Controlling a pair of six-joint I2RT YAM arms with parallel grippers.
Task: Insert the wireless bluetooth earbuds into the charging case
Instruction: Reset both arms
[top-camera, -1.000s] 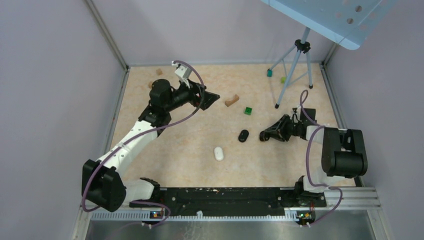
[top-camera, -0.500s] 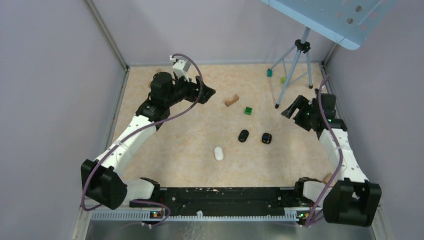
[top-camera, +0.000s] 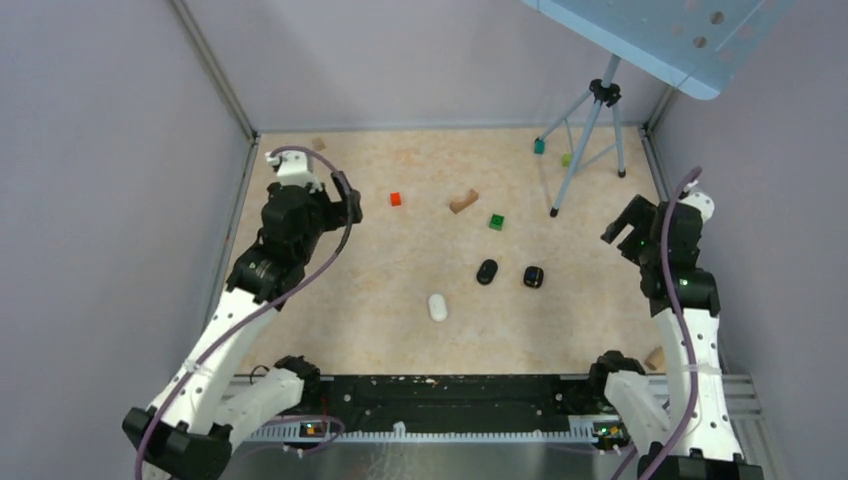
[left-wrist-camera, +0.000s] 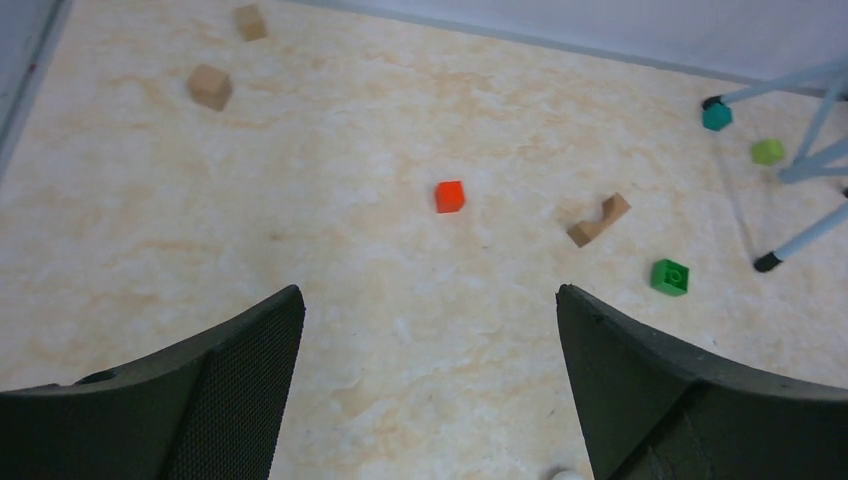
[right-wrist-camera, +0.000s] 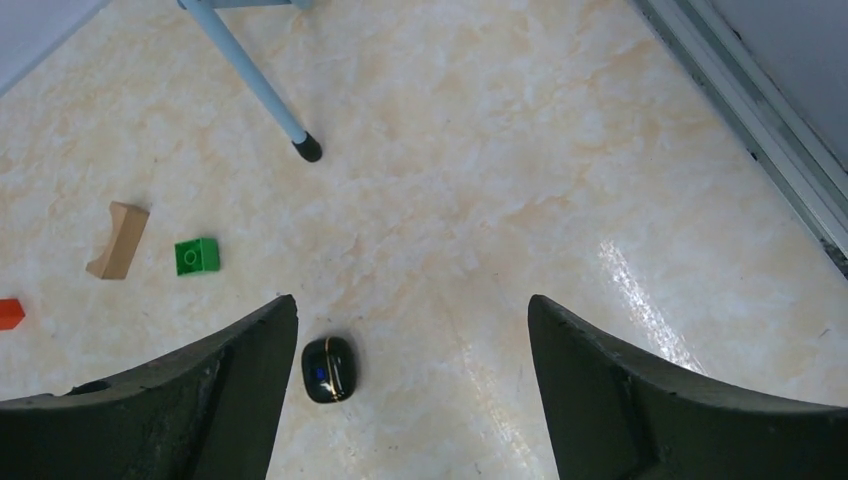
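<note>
Left gripper (top-camera: 343, 203): jaws wide apart and empty, raised in the upper left of the overhead view. Its wrist camera shows only bare table (top-camera: 400, 250) and scattered blocks between the fingers, and it is still moving, clear of the work.
Right gripper (top-camera: 624, 226): jaws wide apart, nothing between them, lifted at the right edge of the overhead view. It seems pulled away so the middle of the table is open.
Black case (top-camera: 533, 276): lies flat on the table just right of centre in the overhead view. In the right wrist view it sits low and left, next to the left finger but apart from it. It looks shut, with a small blue light on top.
Earbuds: none visible loose on the table. Whether they sit inside the case cannot be told, though the lit case hints they may.
Black oval thing (top-camera: 487, 271): just left of the case, near it but not touching. What it is cannot be told.
White oval thing (top-camera: 437, 306): lower left of the two black things, alone.
Clutter: a red block (top-camera: 395, 199), a green block (top-camera: 495, 221) and a wooden arch (top-camera: 463, 202) lie further up the frame, apart from the case. A tripod (top-camera: 590, 130) stands upper right.
Stage: probably at or near the end, with the case set down and both arms clear.
</note>
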